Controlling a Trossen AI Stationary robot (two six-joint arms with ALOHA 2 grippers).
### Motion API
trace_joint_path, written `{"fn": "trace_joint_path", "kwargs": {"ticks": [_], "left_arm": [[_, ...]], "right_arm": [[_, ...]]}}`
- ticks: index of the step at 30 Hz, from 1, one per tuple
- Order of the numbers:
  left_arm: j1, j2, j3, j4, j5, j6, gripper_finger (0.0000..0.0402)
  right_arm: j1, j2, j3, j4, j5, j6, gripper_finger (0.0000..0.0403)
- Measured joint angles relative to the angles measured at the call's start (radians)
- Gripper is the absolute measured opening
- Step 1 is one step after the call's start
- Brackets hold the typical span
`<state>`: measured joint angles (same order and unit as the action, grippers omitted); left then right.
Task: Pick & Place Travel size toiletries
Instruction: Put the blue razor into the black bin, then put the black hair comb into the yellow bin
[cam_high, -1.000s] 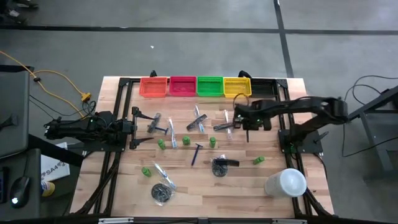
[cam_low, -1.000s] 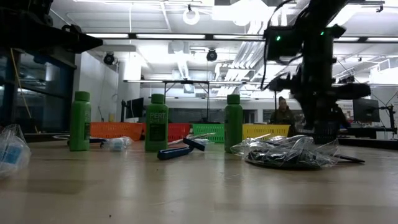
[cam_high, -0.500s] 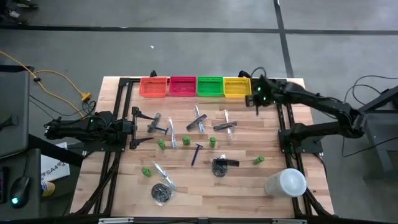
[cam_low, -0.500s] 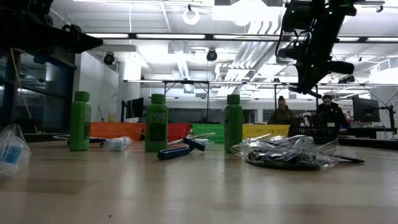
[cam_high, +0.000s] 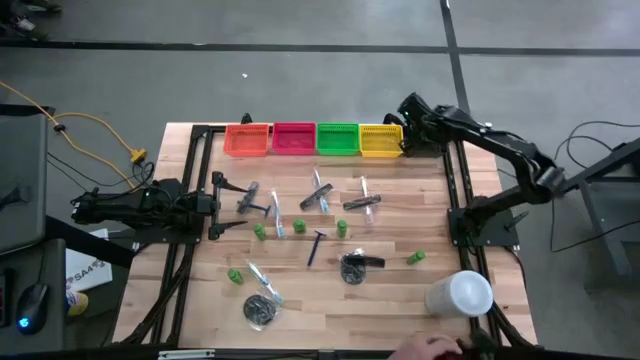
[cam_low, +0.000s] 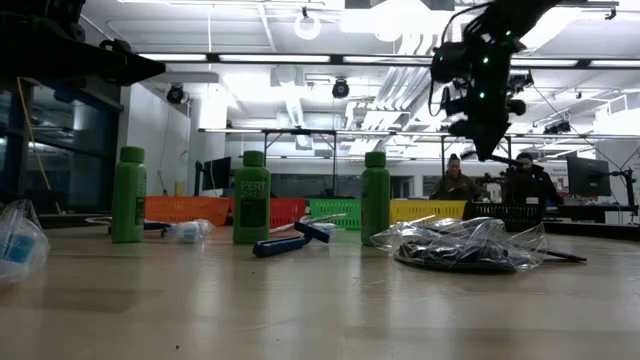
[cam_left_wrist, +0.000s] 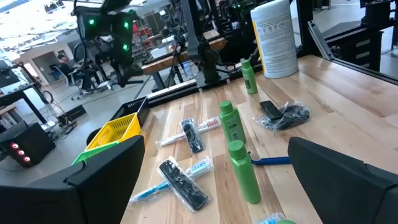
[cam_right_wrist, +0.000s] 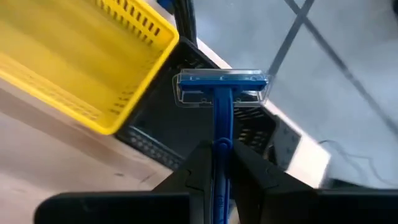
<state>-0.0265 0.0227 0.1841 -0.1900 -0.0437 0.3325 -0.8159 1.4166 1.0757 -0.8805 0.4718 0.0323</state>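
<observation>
Gripping a slim blue plastic razor (cam_right_wrist: 219, 124) by its handle, the right claw (cam_right_wrist: 219, 163) hangs over the black bin (cam_right_wrist: 186, 134), ready for dropping; the left claw (cam_left_wrist: 211, 186) waits open at frame left.

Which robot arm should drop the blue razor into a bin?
The right. Its gripper already pinches the blue razor above the black bin beside the yellow one. The left gripper is across the table.

Blue razor (cam_right_wrist: 217, 143) handle lost low down between the right gripper (cam_right_wrist: 219, 163) fingers, grip end hidden; black bin (cam_right_wrist: 186, 127) under it only partly covered by the razor and the fingers. Left gripper (cam_left_wrist: 211, 180) fingertips in view, gap wide open. Crinkled bag (cam_low: 462, 247) contents only a dark tangle, too blurred to name.
</observation>
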Motion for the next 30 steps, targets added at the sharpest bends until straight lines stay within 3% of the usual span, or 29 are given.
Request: {"fn": "trace_joint_path", "kwargs": {"ticks": [11,18,30], "left_arm": [[0.000,0.000,0.000,0.000,0.000,0.000,0.0397],[0.000,0.000,0.000,0.000,0.000,0.000,0.0397],[0.000,0.000,0.000,0.000,0.000,0.000,0.0397]], "right_arm": [[-0.052,0.149,0.001,0.032,0.192,-0.095,0.0036],[-0.051,0.189,0.001,0.033,0.218,-0.149,0.0040],[-0.051,0.209,0.001,0.037,0.259,-0.172,0.0094]]}}
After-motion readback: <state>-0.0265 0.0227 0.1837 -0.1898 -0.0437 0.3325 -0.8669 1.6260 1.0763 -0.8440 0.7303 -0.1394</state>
